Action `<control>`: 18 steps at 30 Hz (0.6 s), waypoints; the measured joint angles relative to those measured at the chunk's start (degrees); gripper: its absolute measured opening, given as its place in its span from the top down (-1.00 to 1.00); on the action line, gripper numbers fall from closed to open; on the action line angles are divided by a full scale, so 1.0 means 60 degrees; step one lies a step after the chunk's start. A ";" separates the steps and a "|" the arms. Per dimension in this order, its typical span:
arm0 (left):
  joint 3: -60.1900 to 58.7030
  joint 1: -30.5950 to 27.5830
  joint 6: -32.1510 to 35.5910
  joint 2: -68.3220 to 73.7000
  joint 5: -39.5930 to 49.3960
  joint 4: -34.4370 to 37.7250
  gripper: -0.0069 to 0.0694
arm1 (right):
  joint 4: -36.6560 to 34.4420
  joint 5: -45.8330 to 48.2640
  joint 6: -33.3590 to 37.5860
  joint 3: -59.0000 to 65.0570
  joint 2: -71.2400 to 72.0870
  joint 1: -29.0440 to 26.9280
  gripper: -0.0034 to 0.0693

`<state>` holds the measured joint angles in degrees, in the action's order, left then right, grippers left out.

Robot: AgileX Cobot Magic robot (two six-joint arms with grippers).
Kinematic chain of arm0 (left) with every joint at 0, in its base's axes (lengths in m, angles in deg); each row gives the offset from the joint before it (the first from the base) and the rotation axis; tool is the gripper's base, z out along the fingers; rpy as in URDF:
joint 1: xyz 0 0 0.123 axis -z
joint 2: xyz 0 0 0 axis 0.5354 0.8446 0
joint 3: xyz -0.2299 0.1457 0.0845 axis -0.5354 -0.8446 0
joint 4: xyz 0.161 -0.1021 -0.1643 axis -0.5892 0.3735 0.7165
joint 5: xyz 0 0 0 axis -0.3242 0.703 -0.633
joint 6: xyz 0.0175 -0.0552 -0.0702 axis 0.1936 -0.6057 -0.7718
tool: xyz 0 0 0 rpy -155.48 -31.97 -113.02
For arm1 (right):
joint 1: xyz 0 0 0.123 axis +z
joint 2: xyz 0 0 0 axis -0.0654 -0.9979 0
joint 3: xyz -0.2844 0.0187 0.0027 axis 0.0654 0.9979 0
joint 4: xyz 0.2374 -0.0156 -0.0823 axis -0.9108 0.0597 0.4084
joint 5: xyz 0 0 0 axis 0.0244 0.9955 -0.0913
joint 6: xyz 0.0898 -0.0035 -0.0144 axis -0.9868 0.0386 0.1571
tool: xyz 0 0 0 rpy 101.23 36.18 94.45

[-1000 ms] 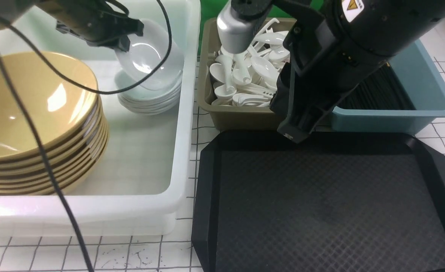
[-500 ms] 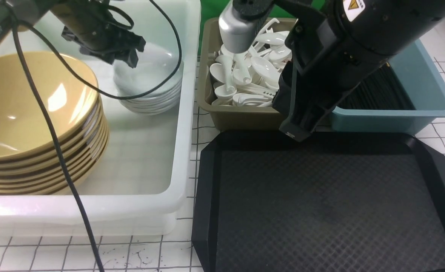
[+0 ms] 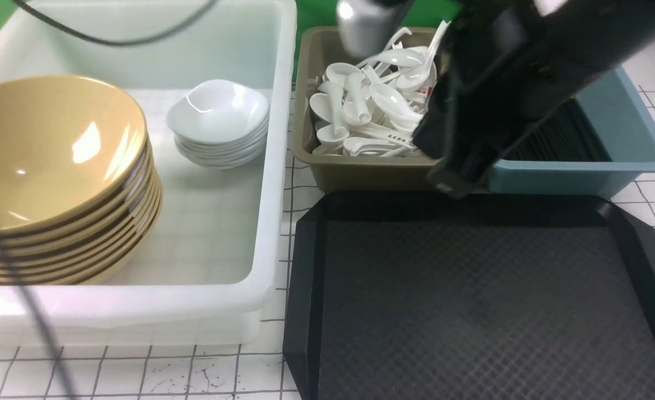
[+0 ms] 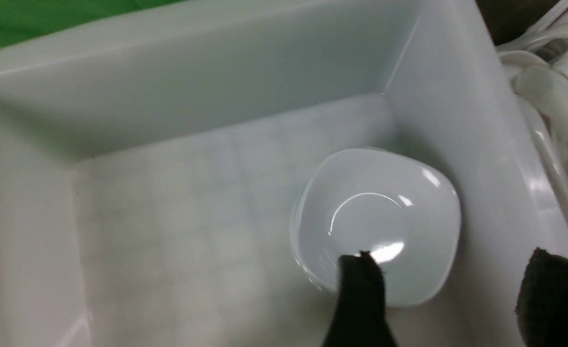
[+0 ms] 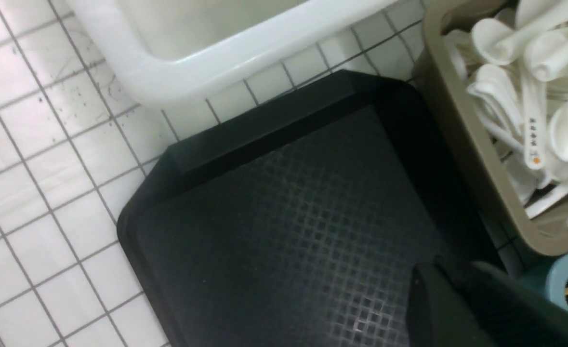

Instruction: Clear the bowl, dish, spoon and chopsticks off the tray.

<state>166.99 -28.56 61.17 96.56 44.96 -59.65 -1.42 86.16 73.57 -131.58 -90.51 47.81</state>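
Dish free beneath the parted left fingers, no contact.

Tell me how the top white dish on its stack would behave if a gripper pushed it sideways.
The top white dish looks glossy, so it would probably slide readily over the dish stack. It seems rigid and shallow, so tipping appears unlikely.

- A robot test bench staged as a canteen dish-return station.
- A green backdrop and a white gridded tabletop.
- Stacked bowls and dishes in a tub; spoons heaped in a bin.
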 joint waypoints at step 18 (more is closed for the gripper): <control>-1.2593 0.0000 0.0300 -1.0030 -0.3653 0.0866 0.85 | -0.0512 -0.5709 -0.1024 0.6242 0.5069 0.0000 0.55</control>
<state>91.43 -28.56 62.96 36.38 23.04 -54.45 -4.49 51.91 67.42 -94.13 -60.09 47.81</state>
